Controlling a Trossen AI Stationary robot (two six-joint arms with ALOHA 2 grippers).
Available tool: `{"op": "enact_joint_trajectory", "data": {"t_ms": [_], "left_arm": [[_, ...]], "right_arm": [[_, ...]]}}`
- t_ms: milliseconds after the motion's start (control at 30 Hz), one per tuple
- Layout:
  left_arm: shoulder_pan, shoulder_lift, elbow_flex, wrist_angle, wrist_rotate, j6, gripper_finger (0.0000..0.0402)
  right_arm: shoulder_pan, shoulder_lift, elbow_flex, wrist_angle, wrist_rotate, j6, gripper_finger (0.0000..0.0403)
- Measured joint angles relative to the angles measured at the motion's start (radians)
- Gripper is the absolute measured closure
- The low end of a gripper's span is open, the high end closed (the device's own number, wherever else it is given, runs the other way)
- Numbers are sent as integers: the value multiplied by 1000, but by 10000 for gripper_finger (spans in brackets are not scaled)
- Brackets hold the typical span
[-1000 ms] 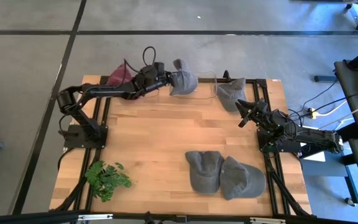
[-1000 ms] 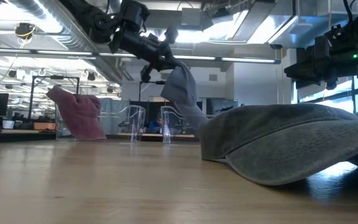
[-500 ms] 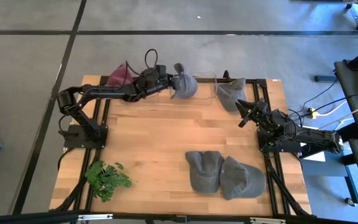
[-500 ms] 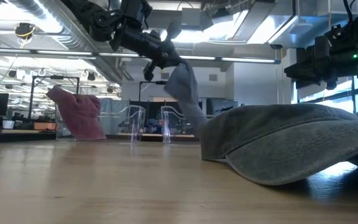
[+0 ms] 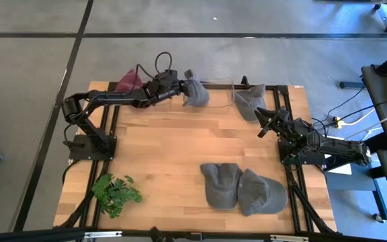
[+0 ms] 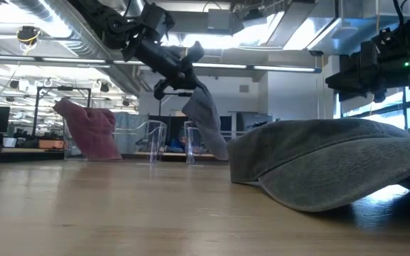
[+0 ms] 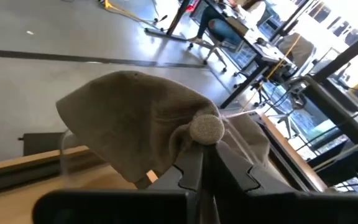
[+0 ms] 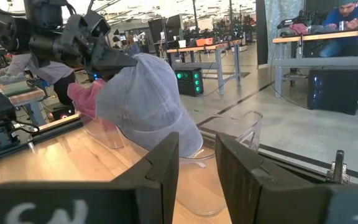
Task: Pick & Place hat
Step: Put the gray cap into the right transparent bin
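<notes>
A grey cap [image 5: 196,93] is up in the air over the table's far edge, held by my left gripper [image 5: 180,86], which is shut on it. In the low view the cap [image 6: 205,117] droops below that gripper [image 6: 179,73], above the clear stands [image 6: 155,139]. The left wrist view shows its crown [image 7: 135,118]. A maroon hat [image 5: 130,79] sits on a stand at the far left. My right gripper [image 5: 263,121] is open and waits near the table's right edge; in its wrist view [image 8: 196,163] it faces the held cap [image 8: 148,99]. My left gripper pinches the cap's crown right at its top button [image 7: 206,126] between the two fingers [image 7: 191,171]. The fingers come roughly level from the table's left. The cap is lifted clear and hangs down from the hold, its brim end lowest [image 6: 216,146].
Another grey cap [image 5: 248,101] lies at the far right by a clear stand [image 5: 224,84]. Two more grey caps [image 5: 220,185] [image 5: 262,193] lie near the right front; one fills the low view's foreground [image 6: 333,167]. A green plant [image 5: 116,191] sits near the left front corner.
My left gripper has turned at the wrist and moved a little toward the table's left and down. The cap stays in its hold and has swung along with it, hanging slightly lower over the clear stands than before.
</notes>
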Motion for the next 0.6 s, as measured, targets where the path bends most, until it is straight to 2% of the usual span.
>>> {"op": "enact_joint_trajectory", "data": {"t_ms": [367,600], "left_arm": [[21,0,0,-5,20,26,349],[27,0,0,-58,16,26,300]], "right_arm": [[0,0,0,0,0,0,297],[0,0,0,0,0,0,297]]}}
